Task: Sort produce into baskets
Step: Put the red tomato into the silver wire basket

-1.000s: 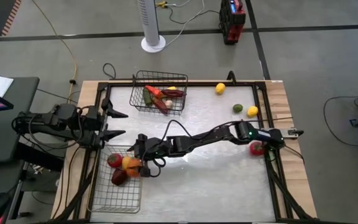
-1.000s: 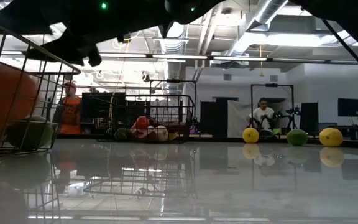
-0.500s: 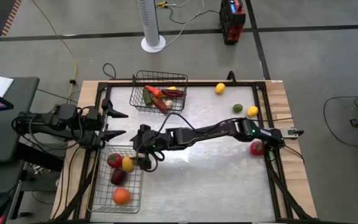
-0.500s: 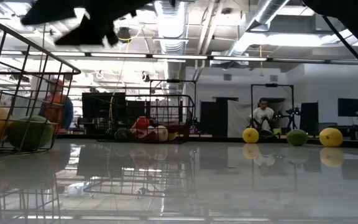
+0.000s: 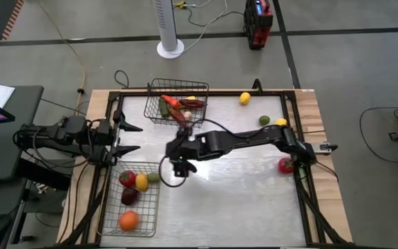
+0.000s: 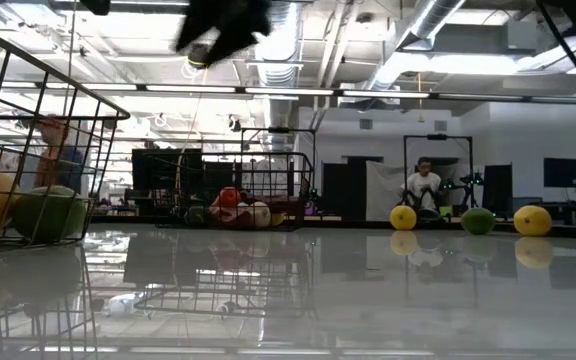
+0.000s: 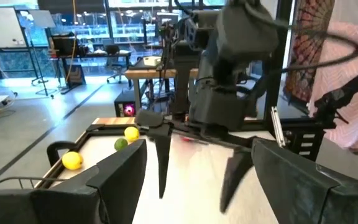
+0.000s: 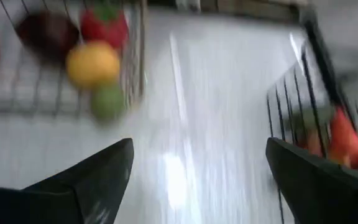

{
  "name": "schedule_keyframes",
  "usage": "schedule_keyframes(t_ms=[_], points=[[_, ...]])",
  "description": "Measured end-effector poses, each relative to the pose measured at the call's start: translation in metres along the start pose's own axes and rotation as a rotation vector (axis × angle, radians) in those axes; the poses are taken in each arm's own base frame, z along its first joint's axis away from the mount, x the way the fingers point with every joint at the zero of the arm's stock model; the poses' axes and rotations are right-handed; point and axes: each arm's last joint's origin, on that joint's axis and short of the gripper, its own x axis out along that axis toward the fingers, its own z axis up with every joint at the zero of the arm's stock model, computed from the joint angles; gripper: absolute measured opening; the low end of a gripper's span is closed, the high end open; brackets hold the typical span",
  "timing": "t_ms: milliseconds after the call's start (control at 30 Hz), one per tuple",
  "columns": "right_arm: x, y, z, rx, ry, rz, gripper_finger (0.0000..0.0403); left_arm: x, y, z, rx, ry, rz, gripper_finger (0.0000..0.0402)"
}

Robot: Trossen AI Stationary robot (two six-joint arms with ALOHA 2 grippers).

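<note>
Right tool [image 5: 178, 164] hangs over the bench [image 5: 240, 200] centre-left, between the two baskets, fingers spread wide and empty; the right wrist view shows bare bench between the fingers [image 8: 98, 177]. Left tool [image 5: 131, 137] is parked at the bench's 9 o'clock edge, prongs apart, holding nothing. Near basket [image 5: 116, 225] sits at 8 o'clock and holds a red tomato [image 5: 126, 178], a yellow lemon [image 5: 141, 182], a green lime [image 5: 153, 177], a dark red fruit [image 5: 130, 196] and an orange [image 5: 128, 220]. Far basket [image 5: 154, 117] at 11 o'clock holds a jumble of red and orange vegetables [image 5: 177, 107]; can't separate individual items. Loose on the bench: a lemon [image 5: 244, 98] at 12 o'clock to 1 o'clock, a lime [image 5: 264, 120] and a second lemon [image 5: 280, 123] near each other at 2 o'clock, and a tomato [image 5: 285, 164] at the 3 o'clock edge beside the right arm's base. Low view shows two lemons and a lime [image 6: 478, 220] in a row at the far edge.
</note>
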Motion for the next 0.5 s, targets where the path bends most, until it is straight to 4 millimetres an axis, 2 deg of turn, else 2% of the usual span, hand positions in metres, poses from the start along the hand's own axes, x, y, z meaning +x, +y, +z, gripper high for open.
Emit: schedule_keyframes(t_ms=[100,300,400,500], points=[[-0.010,0.000,-0.019,0.008,0.198,-0.029,0.0392,0.000,0.000,0.000,-0.005,0.004,0.001,0.0279],[-0.024,0.004,-0.073,0.020,0.681,-0.149,0.0392,0.001,0.000,-0.003,-0.025,0.027,0.001,0.0279],[-0.031,0.009,-0.096,0.044,0.752,-0.155,0.0391,0.001,0.000,-0.004,-0.037,0.042,0.001,0.0279],[-0.054,0.010,-0.122,0.081,0.821,-0.149,0.0382,0.001,0.000,-0.005,-0.043,0.049,0.002,0.0279]])
